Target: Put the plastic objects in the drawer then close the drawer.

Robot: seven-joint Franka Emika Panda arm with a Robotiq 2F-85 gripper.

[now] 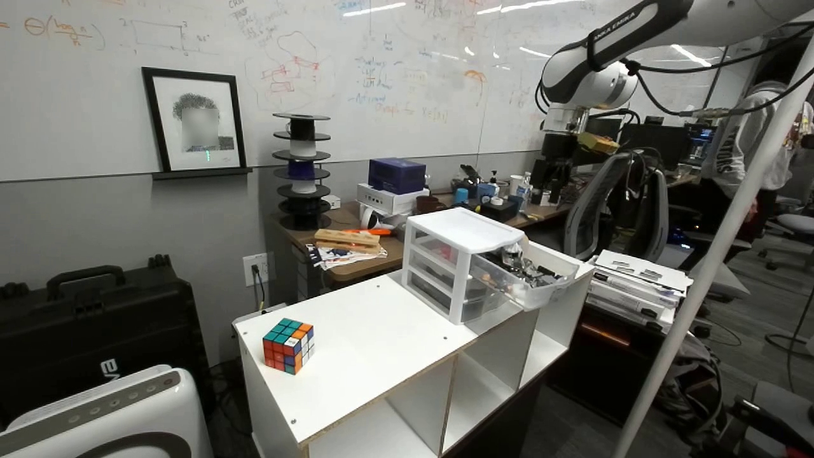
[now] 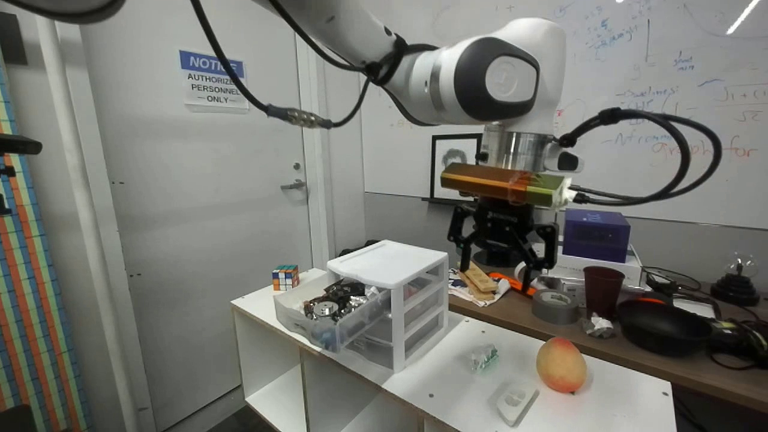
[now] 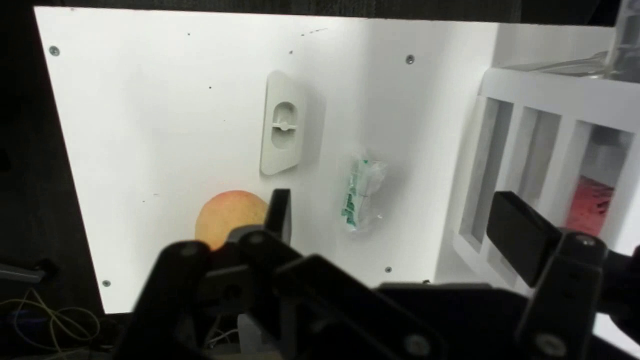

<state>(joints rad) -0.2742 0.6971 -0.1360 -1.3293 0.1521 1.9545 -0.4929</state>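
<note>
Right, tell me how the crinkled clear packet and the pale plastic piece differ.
The clear packet is see-through with green patches; the pale piece is opaque. The clear packet looks crinkled, while the pale piece is smooth, with a recess crossed by a bar. The pale piece looks longer than the clear packet. Both lie on the white tabletop.

Glare streaks whiteboard (image 1: 407, 89); wrist-view claw (image 3: 400, 225) dark, blurred.

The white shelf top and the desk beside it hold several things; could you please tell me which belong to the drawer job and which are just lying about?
Likely part of the job:
open drawer
pale plastic piece
clear plastic packet

Apparently just lying about:
fruit
puzzle cube, though possibly plastic too
grey tape roll
black pan
</note>
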